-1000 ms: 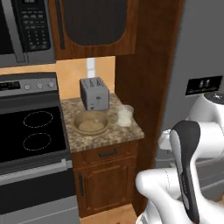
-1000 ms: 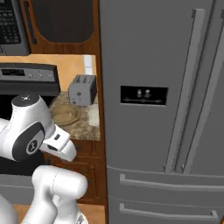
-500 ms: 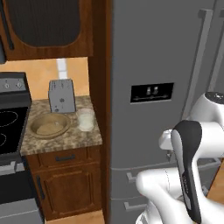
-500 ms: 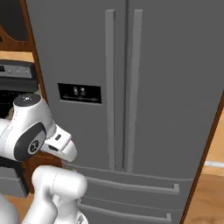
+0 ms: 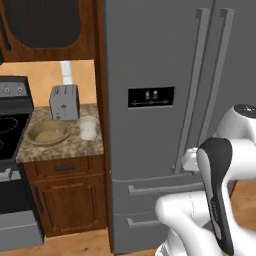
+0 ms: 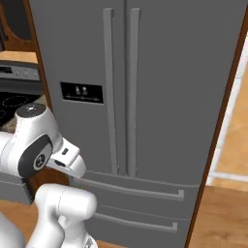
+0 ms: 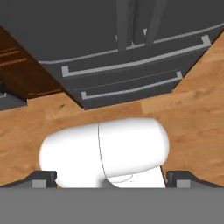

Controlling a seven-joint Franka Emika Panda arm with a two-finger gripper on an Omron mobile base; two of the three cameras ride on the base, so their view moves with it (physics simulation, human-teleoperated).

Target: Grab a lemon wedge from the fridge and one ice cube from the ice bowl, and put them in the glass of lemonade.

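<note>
I face the tall dark-grey French-door fridge [image 5: 165, 125], its two doors shut, the long vertical handles [image 6: 119, 92] side by side at the middle seam and the black dispenser panel [image 5: 151, 96] set in the left door. Under the doors lie its two drawers [image 7: 127, 72], each with a pale horizontal bar handle, both pushed in. In the hand view my gripper [image 7: 111, 181] looks down at the wooden floor [image 7: 188, 113] in front of those drawers; the two dark finger tips [image 7: 41, 180] sit at the far left and far right of the bottom edge, so the jaws stand wide apart, with nothing between them. To the left of the fridge, past a brown wooden side panel, a speckled granite counter top [image 5: 62, 145] rests on a brown wooden cabinet [image 5: 65, 200]. On it stands the short translucent whitish glass of lemonade [image 5: 88, 127], near the counter's right side, and just to its left the wide shallow tan-brown ice bowl [image 5: 48, 132]; the two are close, but I cannot tell whether they touch. Behind them, against the orange wall, stands a grey two-slot toaster [image 5: 64, 101]. The bowl's inside reads as a pale patch, too small to make out as single ice cubes. A black stove top [image 5: 7, 130] adjoins the counter on the left.
</note>
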